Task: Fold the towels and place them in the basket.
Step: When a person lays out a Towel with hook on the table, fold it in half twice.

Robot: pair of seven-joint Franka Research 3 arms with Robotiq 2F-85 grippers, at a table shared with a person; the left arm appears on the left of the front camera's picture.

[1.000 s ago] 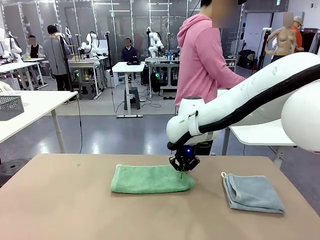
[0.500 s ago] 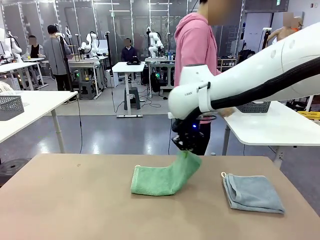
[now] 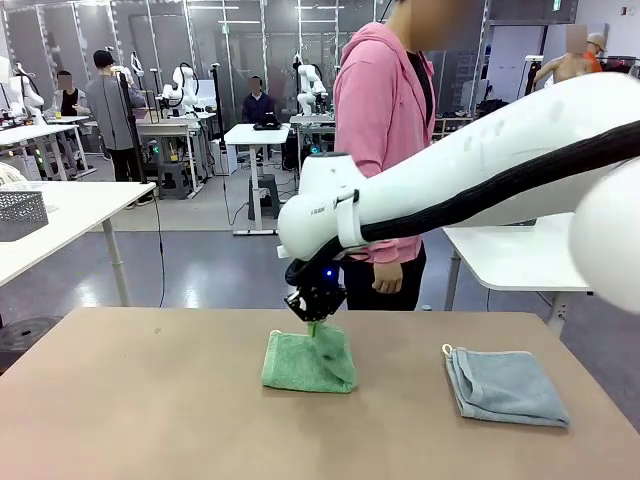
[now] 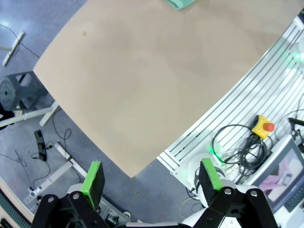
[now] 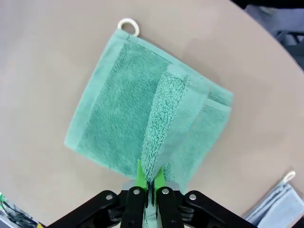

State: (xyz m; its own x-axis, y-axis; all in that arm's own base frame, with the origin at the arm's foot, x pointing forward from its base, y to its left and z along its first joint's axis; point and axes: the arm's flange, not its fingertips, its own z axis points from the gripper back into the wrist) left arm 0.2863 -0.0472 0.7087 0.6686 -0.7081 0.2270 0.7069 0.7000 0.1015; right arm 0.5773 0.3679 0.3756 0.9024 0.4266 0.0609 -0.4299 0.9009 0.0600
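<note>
The green towel point(image 3: 309, 361) lies on the desk point(image 3: 150, 420) near the middle, a little closer to the far edge than to the near edge, and it is folded over itself into a shape almost square. In the right wrist view the green towel point(image 5: 142, 114) shows a small white loop point(image 5: 128, 25) at one corner, which points away from the camera, and one strip of the cloth rises from the folded pile up to the right tool point(image 5: 149, 183). The right tool point(image 3: 312, 318) is closed and pinches this raised edge of the green towel just above the far side of the pile; the two green pads press together on the cloth. The right arm point(image 3: 480, 180) reaches in from the right side and crosses the middle of the desk. The blue-grey towel point(image 3: 505, 386) lies flat near the right edge of the desk, well apart from the green one, with its loop at the far left corner and its long axis going about left to right. A person in a pink hoodie point(image 3: 380, 130) stands behind the far edge. The left tool point(image 4: 152, 178) hangs high above the left corner of the desk with its jaws wide apart and nothing between them. The left half of the desk is bare
</note>
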